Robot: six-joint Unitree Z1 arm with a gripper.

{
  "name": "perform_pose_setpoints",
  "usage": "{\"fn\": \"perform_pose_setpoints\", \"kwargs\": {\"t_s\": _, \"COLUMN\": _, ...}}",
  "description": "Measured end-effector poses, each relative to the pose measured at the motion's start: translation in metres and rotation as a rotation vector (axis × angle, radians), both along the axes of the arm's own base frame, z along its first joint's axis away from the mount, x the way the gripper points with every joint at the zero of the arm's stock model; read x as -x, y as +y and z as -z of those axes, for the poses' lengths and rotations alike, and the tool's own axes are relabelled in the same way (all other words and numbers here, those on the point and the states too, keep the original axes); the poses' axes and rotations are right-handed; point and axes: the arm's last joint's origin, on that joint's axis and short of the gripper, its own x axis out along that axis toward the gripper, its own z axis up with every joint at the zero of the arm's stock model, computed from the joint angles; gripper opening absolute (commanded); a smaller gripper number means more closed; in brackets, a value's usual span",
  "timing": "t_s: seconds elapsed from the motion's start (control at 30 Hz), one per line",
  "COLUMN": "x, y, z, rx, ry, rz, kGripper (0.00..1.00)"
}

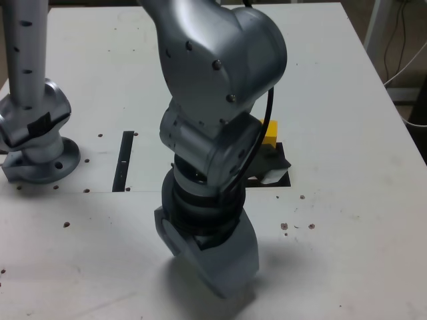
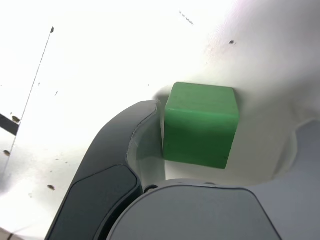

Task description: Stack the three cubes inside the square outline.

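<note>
Landmark = green cube point(image 2: 200, 125).

Nearest: gripper point(image 2: 220, 150), spread around the green cube. One dark finger point(image 2: 117, 165) sits just beside one side face, possibly touching its edge. The other finger is the pale shape on the far side of the cube, clearly apart from it. So the jaws bracket the cube but aren't pinching yet. In the exterior view the gripper point(image 1: 210, 257) is low over the near part of the surface point(image 1: 347, 253), and the arm body hides the green cube completely there.

Green cube: flat on the surface, upright, slightly rotated relative to the jaws.

Handling, my read: small solid block, light, rigid, matte faces, so grip friction should be decent and there's no crush risk. Take it on the two opposite vertical side faces, mid-height, jaws square to the faces. As it sits, the near finger meets an edge rather than a face, so expect the cube to twist or slide on closing. Closing slowly lets it self-align.

Beyond the green cube, behind the arm: yellow cube point(image 1: 269, 133), sitting at the square outline point(image 1: 283, 179), partly hidden by the arm and cable. Can't tell whether it rests on the red cube, which isn't visible. Outline's white centre is only partly visible.

Further toward the exterior view's left: straight black strip point(image 1: 124, 161), then arm base point(image 1: 40, 143).
</note>
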Motion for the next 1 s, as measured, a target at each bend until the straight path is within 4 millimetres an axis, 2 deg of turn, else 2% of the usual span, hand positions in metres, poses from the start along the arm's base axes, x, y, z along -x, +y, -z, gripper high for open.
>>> {"fn": "perform_pose_setpoints", "kwargs": {"t_s": 0.1, "x": -0.0006, "y": 0.0005, "z": 0.0012, "rx": -0.009, "ry": -0.017, "rz": -0.016, "kGripper": 0.41}}
{"fn": "perform_pose_setpoints", "kwargs": {"t_s": 0.2, "x": -0.0005, "y": 0.0011, "z": 0.0034, "rx": -0.014, "ry": -0.027, "rz": -0.028, "kGripper": 0.35}}
{"fn": "perform_pose_setpoints", "kwargs": {"t_s": 1.0, "x": 0.001, "y": 0.0022, "z": 0.006, "rx": -0.018, "ry": -0.024, "rz": -0.04, "kGripper": 0.35}}
